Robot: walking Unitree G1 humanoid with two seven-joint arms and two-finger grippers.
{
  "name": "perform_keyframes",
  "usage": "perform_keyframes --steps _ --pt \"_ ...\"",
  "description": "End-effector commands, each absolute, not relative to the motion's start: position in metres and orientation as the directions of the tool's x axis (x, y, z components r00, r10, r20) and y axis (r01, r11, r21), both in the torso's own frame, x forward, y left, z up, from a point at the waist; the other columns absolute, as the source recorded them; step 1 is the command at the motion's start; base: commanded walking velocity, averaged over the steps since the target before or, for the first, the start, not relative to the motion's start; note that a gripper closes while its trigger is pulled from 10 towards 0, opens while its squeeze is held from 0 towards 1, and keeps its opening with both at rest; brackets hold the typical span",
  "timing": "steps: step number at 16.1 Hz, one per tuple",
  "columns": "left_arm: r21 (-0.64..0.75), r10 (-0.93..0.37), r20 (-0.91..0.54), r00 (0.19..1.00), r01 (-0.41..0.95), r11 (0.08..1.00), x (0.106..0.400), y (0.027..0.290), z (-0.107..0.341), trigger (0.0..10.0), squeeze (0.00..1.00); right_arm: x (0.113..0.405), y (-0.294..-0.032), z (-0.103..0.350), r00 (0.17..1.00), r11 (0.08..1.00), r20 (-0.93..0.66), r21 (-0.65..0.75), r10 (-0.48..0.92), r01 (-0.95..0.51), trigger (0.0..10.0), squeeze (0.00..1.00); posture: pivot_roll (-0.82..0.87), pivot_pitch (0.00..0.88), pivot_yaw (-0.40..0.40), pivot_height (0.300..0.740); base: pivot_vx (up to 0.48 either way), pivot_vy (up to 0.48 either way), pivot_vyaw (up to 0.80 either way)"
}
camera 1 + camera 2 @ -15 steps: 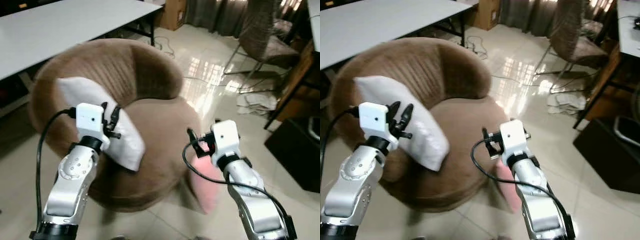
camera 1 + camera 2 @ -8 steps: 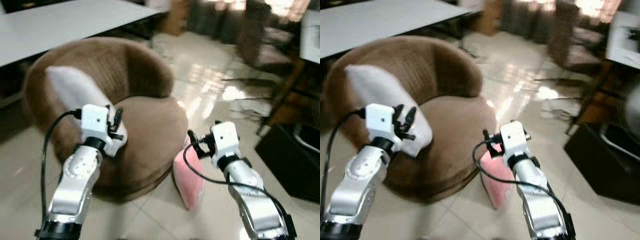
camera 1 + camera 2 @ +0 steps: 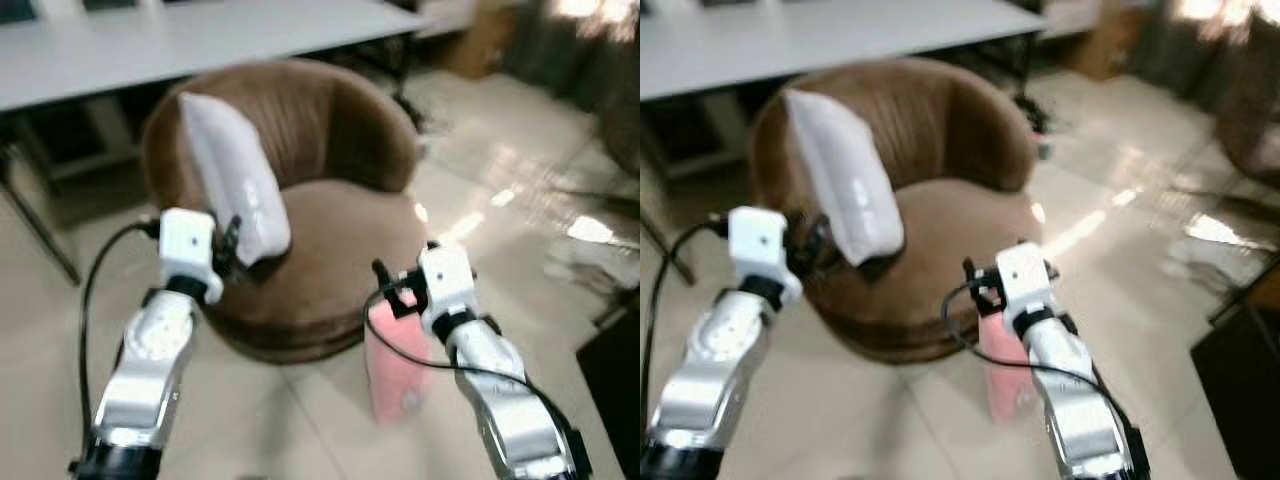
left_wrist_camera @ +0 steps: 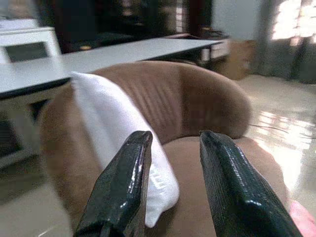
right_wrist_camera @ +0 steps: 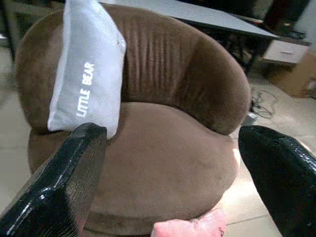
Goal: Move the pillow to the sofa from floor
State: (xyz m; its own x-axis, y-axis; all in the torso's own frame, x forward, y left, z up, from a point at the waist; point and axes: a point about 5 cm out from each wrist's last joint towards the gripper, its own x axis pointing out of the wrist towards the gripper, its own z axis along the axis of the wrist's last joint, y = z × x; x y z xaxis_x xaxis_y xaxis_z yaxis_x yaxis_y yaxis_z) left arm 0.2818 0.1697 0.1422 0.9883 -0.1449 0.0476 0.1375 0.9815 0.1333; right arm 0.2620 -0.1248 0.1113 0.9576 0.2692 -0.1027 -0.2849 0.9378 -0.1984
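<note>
Camera view was shifted back; pink pillow (image 3: 398, 362) stayed floored beside sofa (image 3: 340, 240).
Right gripper (image 5: 173, 163) and left gripper (image 4: 170, 185) were spread empty; blur risked misjudged reach.

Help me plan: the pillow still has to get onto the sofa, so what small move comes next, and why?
Probably lower the right gripper toward the pink pillow, which stands on the floor against the brown sofa. Its fingers are open and hold nothing, and the pillow sits just beneath them.
</note>
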Motion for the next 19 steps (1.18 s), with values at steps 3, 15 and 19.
perform_keyframes --steps 3,15,19 --pt "0.136 -0.164 0.048 0.985 0.156 0.978 0.2836 0.1631 0.1419 10.0 0.0 0.262 -0.1321 0.1115 0.962 0.939 -0.101 -0.212 0.255 -0.271 10.0 0.0 -0.05 0.017 0.017 0.74 0.0 -0.48 0.8" --pt "0.145 -0.165 0.051 0.985 0.156 0.977 0.2855 0.1649 0.1379 10.0 0.0 0.2618 -0.1277 0.1135 0.955 0.929 -0.085 -0.223 0.283 -0.295 10.0 0.0 -0.05 0.0 0.014 0.74 0.0 -0.48 0.8" --pt "0.146 -0.163 0.053 0.985 0.154 0.977 0.2855 0.1653 0.1377 10.0 0.0 0.2617 -0.1272 0.1142 0.953 0.927 -0.083 -0.224 0.29 -0.302 10.0 0.0 -0.05 0.0 0.012 0.74 0.0 -0.48 0.8"
